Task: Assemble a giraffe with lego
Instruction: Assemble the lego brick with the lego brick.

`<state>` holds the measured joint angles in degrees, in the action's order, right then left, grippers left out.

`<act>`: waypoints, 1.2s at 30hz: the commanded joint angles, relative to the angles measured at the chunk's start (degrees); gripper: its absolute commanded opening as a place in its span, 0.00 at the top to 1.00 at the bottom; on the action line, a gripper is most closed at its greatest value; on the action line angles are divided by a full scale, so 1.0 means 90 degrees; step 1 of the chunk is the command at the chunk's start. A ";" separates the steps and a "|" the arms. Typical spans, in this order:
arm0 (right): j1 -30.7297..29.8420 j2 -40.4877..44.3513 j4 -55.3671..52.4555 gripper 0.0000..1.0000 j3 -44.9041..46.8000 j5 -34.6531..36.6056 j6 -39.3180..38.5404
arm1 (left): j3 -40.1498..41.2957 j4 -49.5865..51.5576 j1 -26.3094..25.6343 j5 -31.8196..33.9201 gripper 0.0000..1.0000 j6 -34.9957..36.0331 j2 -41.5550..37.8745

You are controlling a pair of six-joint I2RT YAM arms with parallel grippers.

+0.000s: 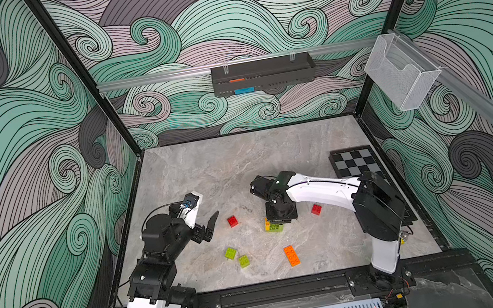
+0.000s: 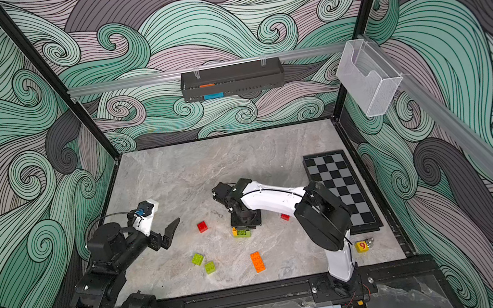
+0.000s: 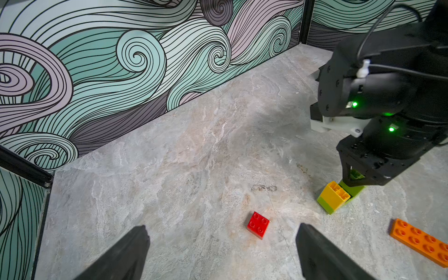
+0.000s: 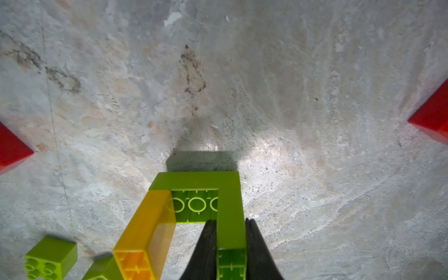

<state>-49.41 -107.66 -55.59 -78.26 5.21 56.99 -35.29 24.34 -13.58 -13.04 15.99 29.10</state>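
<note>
While inverted, the giraffe forms a lime-and-yellow arch.

A chessboard lies at three o'clock on the marble tabletop; a yellow cube marked 9 sits at five o'clock.

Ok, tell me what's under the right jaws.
The part-built giraffe: a lime body brick with a yellow leg and a lime leg, jaws shut on the lime leg. In both top views the wrist covers most of it.
</note>
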 commanded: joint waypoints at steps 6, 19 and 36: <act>-0.0037 -0.1040 -0.0400 1.00 0.0277 -0.0218 0.0084 | 0.0015 -0.0136 -0.0062 0.0091 0.01 0.0059 -0.0138; -0.0061 -0.0751 -0.0247 0.79 0.0131 -0.0204 -0.0131 | -0.0010 -0.0058 -0.0009 0.0024 0.01 0.0052 -0.0080; 0.1222 0.1851 0.1788 1.00 0.1581 -0.1900 -0.0166 | -0.0894 0.0121 0.0017 -0.0894 0.01 -0.0809 0.0869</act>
<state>-41.34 -96.33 -47.13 -65.76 -3.68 55.27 -39.44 25.54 -13.19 -16.14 11.97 35.27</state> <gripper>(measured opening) 0.194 0.987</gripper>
